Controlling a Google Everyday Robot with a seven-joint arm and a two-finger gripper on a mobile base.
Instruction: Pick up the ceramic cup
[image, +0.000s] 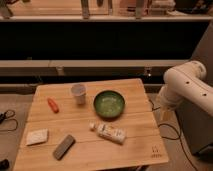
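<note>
1. The ceramic cup (78, 93) stands upright on the wooden table (140, 150), left of the frame's centre.
2. Handling, as judged: rigid, light, glazed and so likely slippery, and breakable if dropped. Take it across the side wall below the rim, jaws level.
3. Contents: nothing shows in the cup, though its bottom is not visible to you.
4. The green bowl (109, 104) sits just right of the cup, apart from it, and looks empty. Mind that side on approach.
5. An orange item (52, 104) lies left of the cup. A white bottle (108, 132) lies on its side below the bowl.
6. The gripper is in frame. It and the arm (182, 82) show at the right edge, well apart from the cup. You cannot tell the gripper's state.
</note>
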